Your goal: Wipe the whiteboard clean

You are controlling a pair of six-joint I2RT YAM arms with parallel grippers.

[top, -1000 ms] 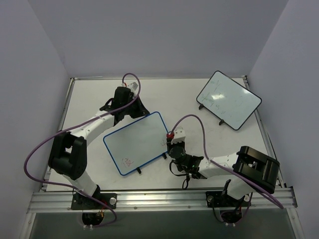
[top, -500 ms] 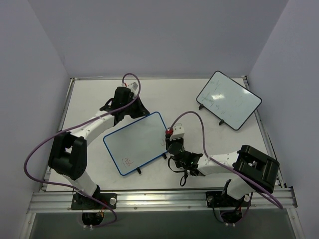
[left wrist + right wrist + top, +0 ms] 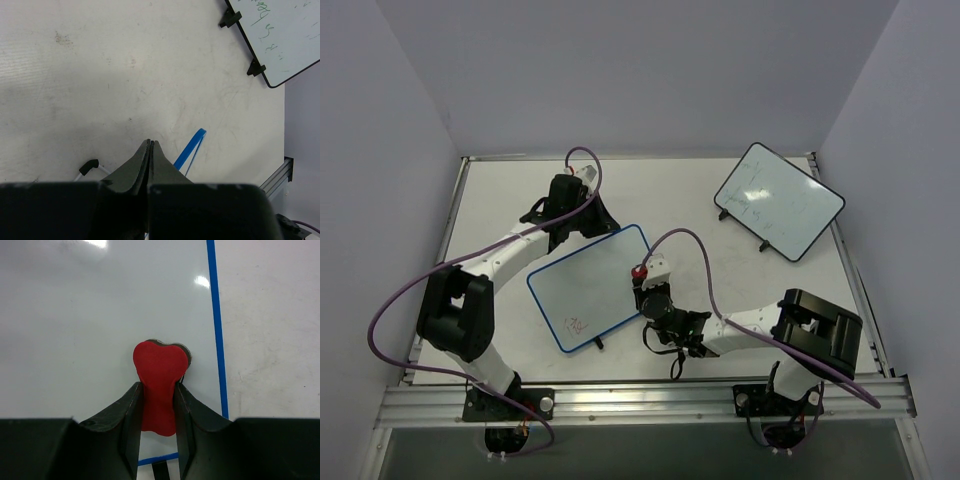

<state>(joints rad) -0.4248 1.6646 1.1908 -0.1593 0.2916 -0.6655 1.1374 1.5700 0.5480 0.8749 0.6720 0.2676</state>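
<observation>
The whiteboard (image 3: pixel 595 283) with a blue rim lies tilted at the table's middle, with red scribbles (image 3: pixel 577 324) near its front left corner. My right gripper (image 3: pixel 644 284) is shut on a red eraser (image 3: pixel 639 272) and holds it on the board just inside the right rim. In the right wrist view the eraser (image 3: pixel 159 360) sits between my gripper's (image 3: pixel 157 387) fingers on the white surface, with the blue rim (image 3: pixel 216 325) to its right. My left gripper (image 3: pixel 592 222) is shut at the board's far edge. In the left wrist view it (image 3: pixel 150 143) shows a strip of blue rim (image 3: pixel 192 147) beside its tip.
A black-rimmed whiteboard (image 3: pixel 778 200) with faint dark marks stands at the back right; it also shows in the left wrist view (image 3: pixel 285 35). A purple cable (image 3: pixel 690 250) loops over the right arm. The table's raised edges run along the left, back and right.
My right gripper has moved left with the red eraser, from the board's right rim onto its white surface. The left arm has not moved.
</observation>
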